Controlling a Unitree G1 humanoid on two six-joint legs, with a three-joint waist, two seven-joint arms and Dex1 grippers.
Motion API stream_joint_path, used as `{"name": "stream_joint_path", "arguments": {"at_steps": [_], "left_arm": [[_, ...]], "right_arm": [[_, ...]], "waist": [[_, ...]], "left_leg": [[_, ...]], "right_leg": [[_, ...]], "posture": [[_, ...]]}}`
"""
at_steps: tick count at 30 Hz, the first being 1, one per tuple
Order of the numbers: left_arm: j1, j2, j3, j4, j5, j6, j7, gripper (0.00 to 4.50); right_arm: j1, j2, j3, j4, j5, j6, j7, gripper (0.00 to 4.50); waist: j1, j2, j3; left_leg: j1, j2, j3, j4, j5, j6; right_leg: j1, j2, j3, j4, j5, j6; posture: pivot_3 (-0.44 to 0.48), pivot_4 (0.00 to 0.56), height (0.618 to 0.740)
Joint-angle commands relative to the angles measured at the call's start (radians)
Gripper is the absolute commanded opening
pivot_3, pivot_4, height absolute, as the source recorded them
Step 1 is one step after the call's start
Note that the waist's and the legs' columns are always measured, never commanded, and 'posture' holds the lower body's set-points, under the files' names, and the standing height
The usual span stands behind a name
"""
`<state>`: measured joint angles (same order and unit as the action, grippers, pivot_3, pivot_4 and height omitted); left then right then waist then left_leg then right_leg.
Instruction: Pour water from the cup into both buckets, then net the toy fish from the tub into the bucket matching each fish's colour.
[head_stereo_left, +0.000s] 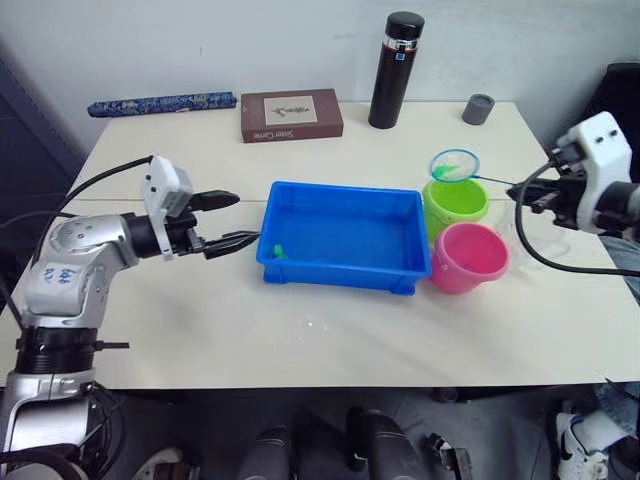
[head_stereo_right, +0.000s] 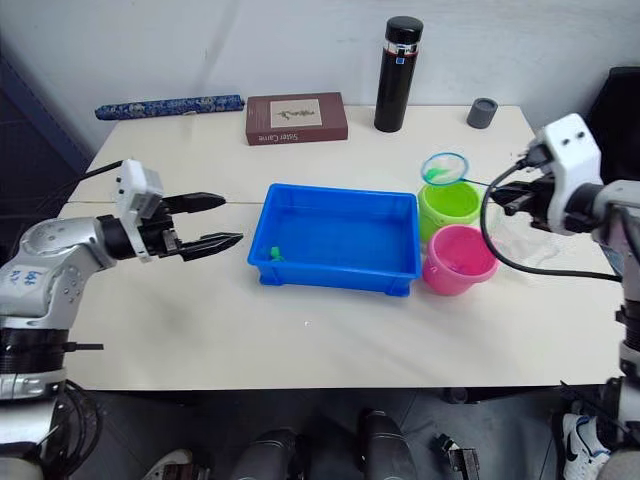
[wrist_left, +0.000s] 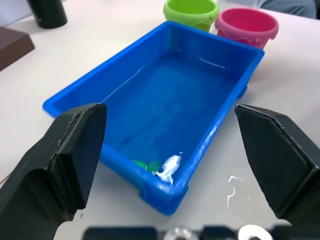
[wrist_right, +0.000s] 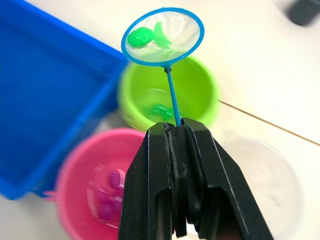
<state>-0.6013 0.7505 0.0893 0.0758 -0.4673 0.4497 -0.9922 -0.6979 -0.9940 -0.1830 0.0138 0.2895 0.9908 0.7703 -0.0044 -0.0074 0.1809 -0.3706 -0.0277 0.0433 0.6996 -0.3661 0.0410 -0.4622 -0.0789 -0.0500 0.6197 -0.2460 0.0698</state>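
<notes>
The blue tub (head_stereo_left: 340, 273) lies mid-table with a green toy fish (head_stereo_left: 279, 251) in its left end. My left gripper (head_stereo_left: 247, 218) stands open just left of the tub, empty. The lime green bucket (head_stereo_left: 455, 205) and the pink bucket (head_stereo_left: 468, 258) stand against the tub's right end. My right gripper (wrist_right: 175, 126) is shut on the handle of the net (wrist_right: 176, 37), whose hoop hangs over the green bucket's far rim with a green fish (wrist_right: 145, 36) in it. Fish lie in both buckets. The clear cup (wrist_right: 265, 185) stands right of the pink bucket.
Along the table's far edge stand a tall black flask (head_stereo_left: 396, 70), a small grey cup (head_stereo_left: 479, 109), a brown box (head_stereo_left: 291, 115) and a blue patterned roll (head_stereo_left: 160, 103). A person's shoe (head_stereo_left: 580, 445) shows on the floor at the right.
</notes>
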Motion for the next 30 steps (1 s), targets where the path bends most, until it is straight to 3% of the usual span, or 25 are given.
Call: {"name": "stream_joint_path", "arguments": {"at_steps": [1,11,21,30], "left_arm": [[-0.034,-0.003,0.002,0.025,0.013,-0.033,-0.023,4.43],[-0.100,-0.035,-0.027,0.108,0.047,-0.077,-0.070,4.43],[-0.101,-0.044,-0.027,0.115,0.054,-0.083,-0.082,4.43],[-0.107,-0.055,-0.032,0.124,0.059,-0.090,-0.087,4.43]], "right_arm": [[0.020,-0.037,0.001,-0.020,-0.059,-0.114,-0.032,0.00],[0.184,-0.128,0.263,-0.088,-0.470,-0.628,-0.157,0.00],[0.269,-0.218,0.309,-0.078,-0.839,-0.956,-0.338,0.00],[0.295,-0.235,0.283,-0.055,-1.020,-1.052,-0.427,0.00]], "waist": [[0.000,0.000,0.000],[0.003,0.000,0.000],[0.003,0.000,0.000],[0.003,0.000,0.000]], "left_leg": [[0.000,0.000,0.000,0.000,0.000,0.000],[0.000,-0.001,0.001,0.001,0.000,0.000],[0.000,-0.001,0.001,0.002,0.001,-0.001],[0.001,-0.001,0.002,0.002,0.001,-0.001]], "right_leg": [[0.000,0.000,0.000,0.000,0.000,0.000],[0.000,0.000,0.000,0.000,0.000,0.000],[0.000,0.000,0.000,0.001,0.000,0.000],[0.000,0.000,0.001,0.001,0.000,0.000]], "posture": [[0.000,0.150,0.740],[0.000,0.150,0.740],[0.000,0.150,0.740],[0.000,0.150,0.740]]}}
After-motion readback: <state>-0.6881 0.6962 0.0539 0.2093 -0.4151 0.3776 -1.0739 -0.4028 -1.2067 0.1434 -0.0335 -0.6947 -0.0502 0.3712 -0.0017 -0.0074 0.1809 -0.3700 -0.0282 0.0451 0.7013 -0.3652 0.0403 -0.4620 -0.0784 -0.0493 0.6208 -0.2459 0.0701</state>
